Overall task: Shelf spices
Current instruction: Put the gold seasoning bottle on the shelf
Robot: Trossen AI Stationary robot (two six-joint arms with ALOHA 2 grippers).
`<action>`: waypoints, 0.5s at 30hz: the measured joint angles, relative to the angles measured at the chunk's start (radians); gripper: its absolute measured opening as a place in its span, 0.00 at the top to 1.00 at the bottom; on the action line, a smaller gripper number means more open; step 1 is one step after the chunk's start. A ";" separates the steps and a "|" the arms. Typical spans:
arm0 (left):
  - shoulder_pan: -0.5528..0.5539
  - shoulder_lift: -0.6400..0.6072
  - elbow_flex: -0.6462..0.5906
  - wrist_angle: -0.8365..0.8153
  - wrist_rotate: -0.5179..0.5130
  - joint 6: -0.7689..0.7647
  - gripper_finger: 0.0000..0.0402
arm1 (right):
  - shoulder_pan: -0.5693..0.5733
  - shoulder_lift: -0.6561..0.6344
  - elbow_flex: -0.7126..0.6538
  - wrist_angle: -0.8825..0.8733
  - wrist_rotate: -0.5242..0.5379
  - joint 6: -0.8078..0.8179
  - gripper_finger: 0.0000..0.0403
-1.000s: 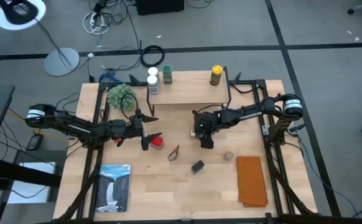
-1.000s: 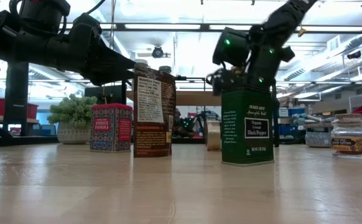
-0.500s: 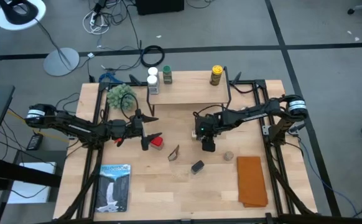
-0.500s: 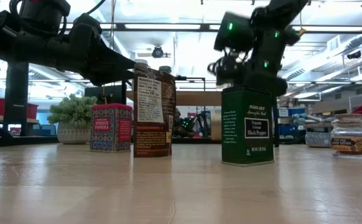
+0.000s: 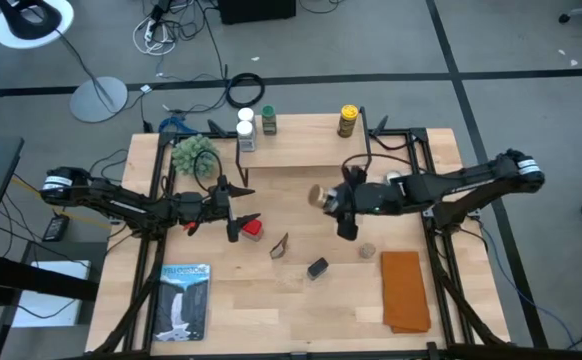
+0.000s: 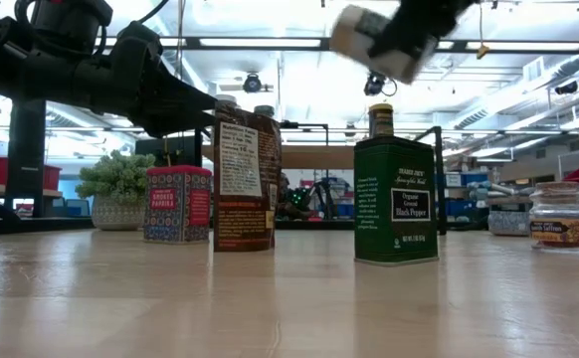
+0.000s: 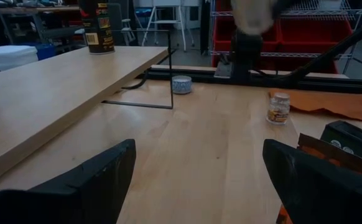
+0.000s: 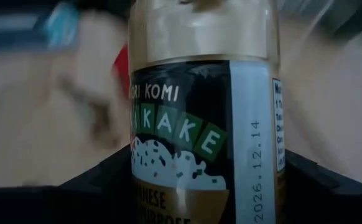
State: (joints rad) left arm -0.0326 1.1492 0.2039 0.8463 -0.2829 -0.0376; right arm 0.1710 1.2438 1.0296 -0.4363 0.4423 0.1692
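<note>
From above, shows the right end effector (image 5: pixel 325 197) clenched on a tan-lidded furikake jar (image 5: pixel 316 193), held off the surface (image 5: pixel 271 300) just in front of the shelf (image 5: pixel 301 148) and near the dark pepper tin (image 5: pixel 347 227). Finds four spices standing on the shelf: two white-capped jars (image 5: pixel 244 131), a green-capped jar (image 5: pixel 268 121) and a yellow-capped jar (image 5: pixel 348 120). Places the left end effector (image 5: pixel 235 219) low over the surface beside the red tin (image 5: pixel 254 228), with a brown pouch (image 5: pixel 279 245), a black box (image 5: pixel 317 267) and a small jar (image 5: pixel 368 250) scattered further forward, near an orange cloth (image 5: pixel 404 290). From surface height, catches the furikake jar as a pale blur high above the pepper tin, well clear of the wood; lines up the red tin, the pouch, the pepper tin and the small jar, all upright, with a fuzzy green plant (image 6: pixel 118 179) behind. Through the left wrist camera, looks past two dark fingers (image 7: pixel 103 171) spread wide with nothing between them, so released, toward the shelf and a flat silver tin (image 7: pixel 181 84) beside its leg. Through the right wrist camera, fills with the furikake jar's label, pinned upright between the dark fingers (image 8: pixel 100 180).
</note>
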 joint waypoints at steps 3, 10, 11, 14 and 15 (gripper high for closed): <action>0.000 0.000 0.000 0.001 0.000 0.000 0.11 | -0.004 0.022 -0.045 0.221 0.106 -0.108 0.33; 0.000 0.000 0.000 0.000 0.000 0.000 0.11 | -0.100 0.195 -0.268 1.002 0.142 -0.307 0.33; 0.000 0.000 0.000 0.000 0.000 0.000 0.11 | -0.115 0.223 -0.303 1.149 0.139 -0.344 0.33; 0.000 0.000 0.000 -0.002 0.000 0.000 0.11 | -0.182 0.305 -0.394 1.580 0.068 -0.423 0.33; 0.000 0.000 0.000 -0.002 0.000 0.000 0.11 | -0.214 0.333 -0.416 1.691 0.015 -0.426 0.33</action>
State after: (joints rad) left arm -0.0326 1.1492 0.2039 0.8442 -0.2829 -0.0378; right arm -0.0434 1.5765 0.6131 1.2549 0.4571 -0.2565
